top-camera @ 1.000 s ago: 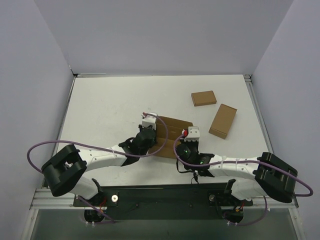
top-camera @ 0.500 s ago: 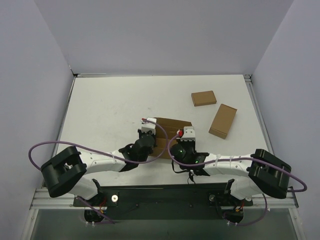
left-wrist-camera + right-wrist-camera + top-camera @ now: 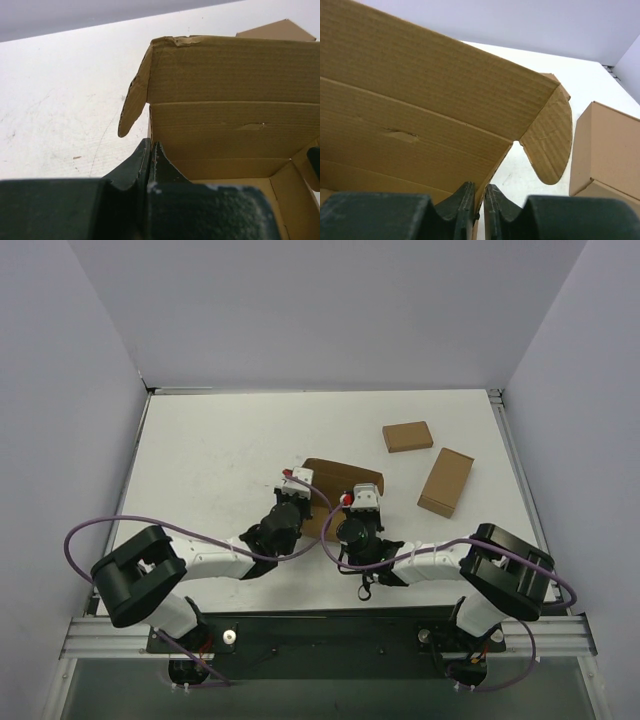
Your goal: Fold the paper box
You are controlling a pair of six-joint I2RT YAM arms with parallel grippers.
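Observation:
The paper box (image 3: pixel 343 478) is brown cardboard, half formed, in the middle of the table. Its back panel and lid (image 3: pixel 230 70) stand up, with rounded side flaps (image 3: pixel 551 142) hanging off the corners. My left gripper (image 3: pixel 294 492) sits at the box's left side; in the left wrist view its jaws (image 3: pixel 150 147) are pressed shut on the left side wall. My right gripper (image 3: pixel 361 504) is at the right side; the right side wall (image 3: pixel 492 172) runs down between its narrowly spaced fingers (image 3: pixel 479 190).
Two smaller closed brown boxes lie to the back right, one (image 3: pixel 407 436) flat and one (image 3: pixel 446 482) angled, the latter close to the right flap (image 3: pixel 607 145). Purple cables loop beside both arms. Grey walls surround the white table (image 3: pixel 210 450).
Both grippers have moved away from the bases and closer together, the right one leftwards. The box has been pushed back and its rear panel has risen more upright.

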